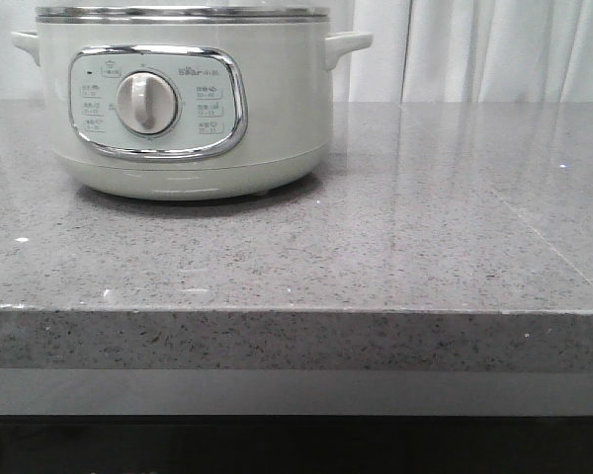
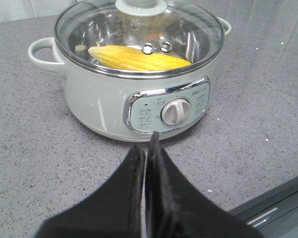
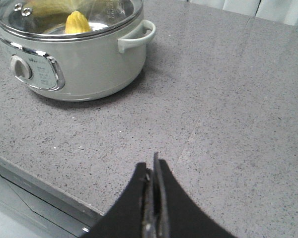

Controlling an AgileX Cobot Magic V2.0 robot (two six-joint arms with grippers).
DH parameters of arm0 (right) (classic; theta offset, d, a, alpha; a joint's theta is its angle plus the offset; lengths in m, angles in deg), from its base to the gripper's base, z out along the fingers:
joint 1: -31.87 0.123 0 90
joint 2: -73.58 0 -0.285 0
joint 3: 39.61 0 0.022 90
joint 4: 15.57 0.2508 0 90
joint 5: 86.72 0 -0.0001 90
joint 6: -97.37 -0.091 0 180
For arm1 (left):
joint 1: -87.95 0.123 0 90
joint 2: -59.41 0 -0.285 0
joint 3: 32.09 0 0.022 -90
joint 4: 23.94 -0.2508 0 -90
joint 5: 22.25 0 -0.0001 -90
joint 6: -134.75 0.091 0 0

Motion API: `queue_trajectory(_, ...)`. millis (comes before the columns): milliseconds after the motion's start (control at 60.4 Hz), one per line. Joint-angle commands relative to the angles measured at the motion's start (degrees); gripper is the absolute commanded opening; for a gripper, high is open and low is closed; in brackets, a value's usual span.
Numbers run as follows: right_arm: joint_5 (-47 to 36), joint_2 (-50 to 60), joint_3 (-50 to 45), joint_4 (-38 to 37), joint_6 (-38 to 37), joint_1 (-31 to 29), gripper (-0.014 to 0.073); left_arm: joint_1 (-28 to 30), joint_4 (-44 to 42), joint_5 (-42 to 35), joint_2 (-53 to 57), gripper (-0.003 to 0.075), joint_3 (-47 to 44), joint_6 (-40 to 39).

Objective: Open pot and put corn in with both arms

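Note:
The pale grey-green pot stands on the grey stone counter at the left, its dial facing me. It also shows in the left wrist view and the right wrist view. A glass lid sits closed on it. The yellow corn lies inside under the glass, and its end shows in the right wrist view. My left gripper is shut and empty, above the counter just in front of the pot's panel. My right gripper is shut and empty, over the counter to the pot's right. Neither shows in the front view.
The grey speckled counter stretches right of the pot, with its front edge near me. White curtains hang behind.

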Motion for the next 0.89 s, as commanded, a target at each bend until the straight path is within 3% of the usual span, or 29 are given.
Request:
queue_trajectory(0, -4.1, -0.1, 1.4, 0.0, 0.0, -0.3, -0.0069, -0.3, 0.6, -4.5, 0.1, -0.002, 1.5, -0.1)
queue_trajectory(232, -4.1, -0.1, 1.4, 0.0, 0.0, -0.3, -0.0069, -0.3, 0.6, -4.5, 0.1, -0.002, 1.5, -0.1)
queue_trajectory(364, -4.1, -0.1, 1.4, 0.0, 0.0, -0.3, -0.0069, 0.7, -1.1, -8.3, 2.2, -0.002, -1.8, -0.1)
queue_trajectory(447, -4.1, -0.1, 1.4, 0.0, 0.0, -0.3, -0.0069, 4.2, -4.1, -13.2, 5.4, -0.002, -5.9, -0.1)
queue_trajectory(662, -4.1, -0.1, 1.4, 0.0, 0.0, -0.3, -0.0069, 15.7, -1.2, -25.7, 18.8, -0.002, -20.6, -0.1)
queue_trajectory(878, -4.1, -0.1, 1.4, 0.0, 0.0, -0.3, -0.0069, 22.8, 3.3, -31.0, 30.1, -0.002, -34.5, -0.1)
